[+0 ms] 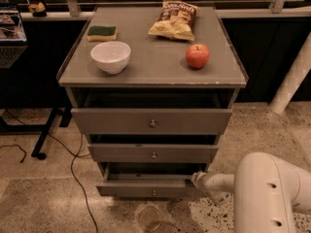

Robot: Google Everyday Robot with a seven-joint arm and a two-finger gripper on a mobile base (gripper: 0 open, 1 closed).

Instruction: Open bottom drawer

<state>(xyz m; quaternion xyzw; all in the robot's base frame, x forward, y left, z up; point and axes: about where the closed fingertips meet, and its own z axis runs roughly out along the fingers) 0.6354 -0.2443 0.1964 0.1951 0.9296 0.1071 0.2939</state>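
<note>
Gripper [198, 179] low in the frame, right of centre, at the right end of the bottom drawer [146, 188], against the upper edge of its front panel. Spread or closed: cannot tell. It is not at the small knob [154, 193] in the panel's middle, so my reading is that it works the panel's top corner as a hook point rather than gripping the knob. The pale arm [272, 193] comes in from the lower right corner, low and off to the side, which leaves the drawer's path forward free of the robot's own bulk. The bottom drawer stands a little out, with a dark gap above its front, and is the lowest and shallowest of three fronts. Surroundings, from the left edge: a dark desk leg [46, 135] and a loose cable [73, 154] trail across the floor beside the cabinet, near the drawer's left corner but apart from it. On the cabinet top [155, 72] sit a green sponge [102, 32], a white bowl [111, 57], a chip bag [175, 21] and a red apple [197, 56], all well above the work. The top drawer [151, 121] and middle drawer [153, 153] also stand ajar. A round object [149, 218] lies on the floor just in front of the bottom drawer; a long pull might reach it. A white post [291, 81] stands at far right.
</note>
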